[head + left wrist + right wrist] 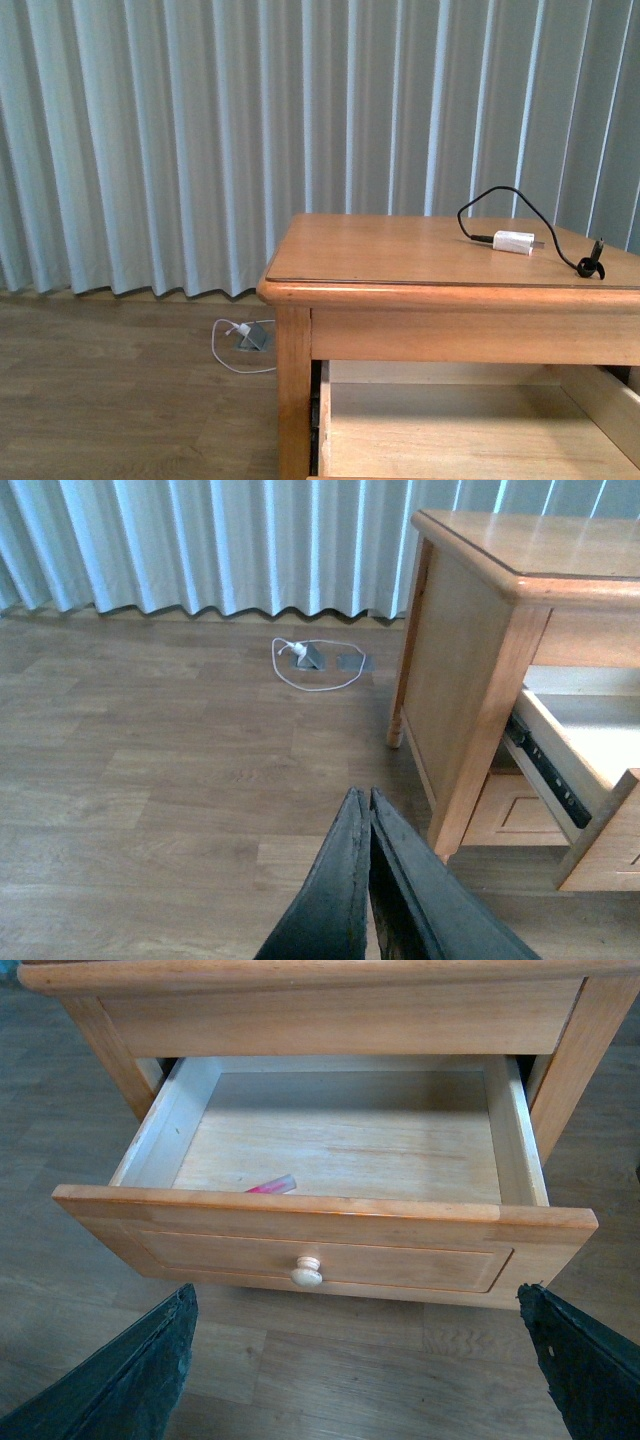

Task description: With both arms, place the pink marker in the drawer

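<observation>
Pink marker [272, 1186] inside smooth pale-wood drawer [330, 1211], left gripper [363, 800] closed, right gripper [355, 1290] spread wide

**Surface and Material Findings**

The worktop [400, 255] is honey-coloured wood under a smooth varnish with a soft sheen. The drawer [330, 1250] front carries the same varnished finish. Its interior is paler wood, matt, with open grain showing. The knob [307, 1272] is pale, smooth wood. The pink marker [272, 1186] looks like smooth plastic. The charger block [513, 241] is white plastic and its cable [590, 266] is matt black. The floor [150, 770] is wood-grain plank with a low sheen. The curtain [200, 140] is pale, matt cloth. The jaws of the left gripper [362, 798] and right gripper [355, 1300] are matt black, and the right's are faintly rough.
</observation>
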Controlling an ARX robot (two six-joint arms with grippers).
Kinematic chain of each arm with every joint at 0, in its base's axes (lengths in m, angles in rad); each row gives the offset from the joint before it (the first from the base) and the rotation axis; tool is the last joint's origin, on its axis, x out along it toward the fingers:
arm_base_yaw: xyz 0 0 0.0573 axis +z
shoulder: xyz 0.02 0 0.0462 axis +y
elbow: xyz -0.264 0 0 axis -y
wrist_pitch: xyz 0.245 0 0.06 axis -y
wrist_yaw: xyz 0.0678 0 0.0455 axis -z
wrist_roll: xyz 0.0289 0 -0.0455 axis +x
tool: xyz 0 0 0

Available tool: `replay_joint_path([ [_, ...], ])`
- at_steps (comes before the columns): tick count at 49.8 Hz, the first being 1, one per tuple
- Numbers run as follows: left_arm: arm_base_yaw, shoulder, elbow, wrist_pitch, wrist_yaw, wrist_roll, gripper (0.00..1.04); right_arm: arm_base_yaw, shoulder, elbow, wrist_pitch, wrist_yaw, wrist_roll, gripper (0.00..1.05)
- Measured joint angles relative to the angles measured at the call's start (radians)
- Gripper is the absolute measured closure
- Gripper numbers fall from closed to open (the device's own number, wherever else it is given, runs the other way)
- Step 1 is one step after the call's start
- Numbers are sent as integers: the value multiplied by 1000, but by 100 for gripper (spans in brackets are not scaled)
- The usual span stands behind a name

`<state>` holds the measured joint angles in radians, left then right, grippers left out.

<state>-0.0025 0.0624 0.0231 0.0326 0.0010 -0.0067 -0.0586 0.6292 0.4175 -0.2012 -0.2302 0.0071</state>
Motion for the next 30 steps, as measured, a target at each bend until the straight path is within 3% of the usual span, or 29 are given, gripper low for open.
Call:
replay_joint_path([
  [16, 0, -58, 0, -31, -1, -1, 99, 0, 0, 0, 0, 0, 0, 8],
  [18, 0, -58, 0, -31, 0, 0, 92, 12, -9, -16, 41, 50, 22, 8],
  [21, 0, -58, 0, -31, -1, 0, 78, 56, -24, -71, 194, 225, 97, 8],
  [30, 0, -58, 0, -31, -1, 0, 46, 90, 84, -42, 110, 185, 119, 8],
])
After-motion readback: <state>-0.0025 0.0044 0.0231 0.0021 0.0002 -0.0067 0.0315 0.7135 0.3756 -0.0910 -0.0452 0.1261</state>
